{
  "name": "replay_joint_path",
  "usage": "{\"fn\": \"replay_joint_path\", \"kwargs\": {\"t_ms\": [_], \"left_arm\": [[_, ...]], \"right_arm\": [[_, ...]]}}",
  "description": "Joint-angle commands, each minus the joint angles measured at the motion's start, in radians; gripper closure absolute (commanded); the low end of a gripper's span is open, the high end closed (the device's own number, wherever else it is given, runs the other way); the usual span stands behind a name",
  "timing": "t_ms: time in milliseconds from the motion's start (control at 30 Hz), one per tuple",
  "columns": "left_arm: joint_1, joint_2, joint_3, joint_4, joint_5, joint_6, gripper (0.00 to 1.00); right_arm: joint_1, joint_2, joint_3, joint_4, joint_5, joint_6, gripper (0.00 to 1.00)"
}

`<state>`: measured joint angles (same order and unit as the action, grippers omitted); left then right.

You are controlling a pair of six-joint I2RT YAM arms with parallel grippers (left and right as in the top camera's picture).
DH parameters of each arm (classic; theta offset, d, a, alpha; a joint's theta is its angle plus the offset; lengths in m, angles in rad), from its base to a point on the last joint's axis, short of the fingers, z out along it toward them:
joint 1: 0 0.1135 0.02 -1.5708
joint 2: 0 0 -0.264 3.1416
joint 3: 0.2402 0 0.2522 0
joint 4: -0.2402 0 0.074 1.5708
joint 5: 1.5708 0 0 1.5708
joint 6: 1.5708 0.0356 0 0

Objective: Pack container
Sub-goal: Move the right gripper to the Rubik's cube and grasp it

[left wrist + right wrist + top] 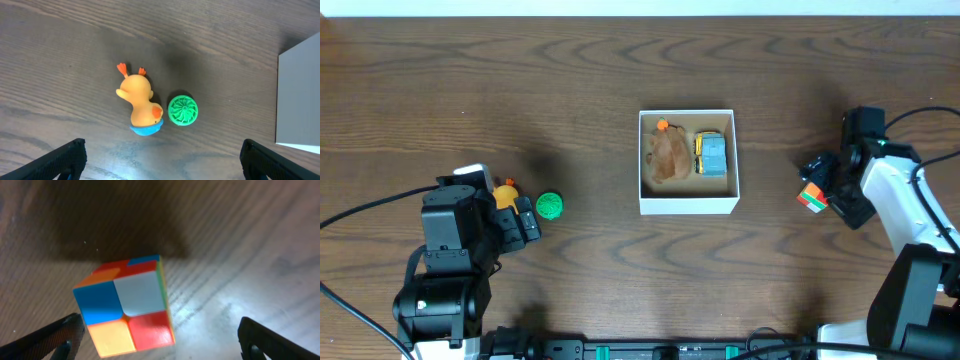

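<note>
Got left gripper (165,159) gaping wide, duck (141,102) and green ball (182,110) side by side just ahead of its fingers; right gripper (161,334) spread too, cube (125,307) between its fingers.

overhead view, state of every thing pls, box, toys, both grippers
container: lidless, holds two toys
brown toy: inside the container
blue and yellow toy: inside the container, beside the brown toy
duck: on the table, outside the container, not gripped
green ball: on the table beside the duck
cube: on the table, not gripped
left gripper: open, empty
right gripper: open, empty
</note>
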<state>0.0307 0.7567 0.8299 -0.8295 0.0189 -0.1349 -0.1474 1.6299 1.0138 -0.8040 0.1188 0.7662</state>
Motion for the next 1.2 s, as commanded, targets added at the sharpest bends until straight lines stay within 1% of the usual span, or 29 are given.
{"fn": "replay_joint_path", "kwargs": {"t_ms": [0,267,433,533,967,1067,1167], "left_arm": [[-0.002,0.000,0.005,0.000,-0.008,-0.010,0.02],[-0.002,0.000,0.005,0.000,-0.008,-0.010,0.02],[-0.002,0.000,0.005,0.000,-0.008,-0.010,0.02],[-0.002,0.000,0.005,0.000,-0.008,-0.010,0.02],[-0.002,0.000,0.005,0.000,-0.008,-0.010,0.02],[-0.002,0.000,0.005,0.000,-0.008,-0.010,0.02],[-0.002,0.000,0.005,0.000,-0.008,-0.010,0.02]], "right_arm": [[0.002,0.017,-0.019,0.032,-0.019,-0.035,0.01],[0.011,0.088,-0.021,0.072,-0.019,-0.035,0.03],[0.011,0.117,-0.021,0.088,-0.019,-0.035,0.07],[0.011,0.117,-0.021,0.094,-0.019,-0.035,0.15],[0.011,0.117,-0.021,0.093,-0.019,-0.035,0.39],[0.011,0.117,-0.021,0.093,-0.019,-0.035,0.44],[0.011,0.117,-0.021,0.089,-0.019,-0.035,0.45]]}}
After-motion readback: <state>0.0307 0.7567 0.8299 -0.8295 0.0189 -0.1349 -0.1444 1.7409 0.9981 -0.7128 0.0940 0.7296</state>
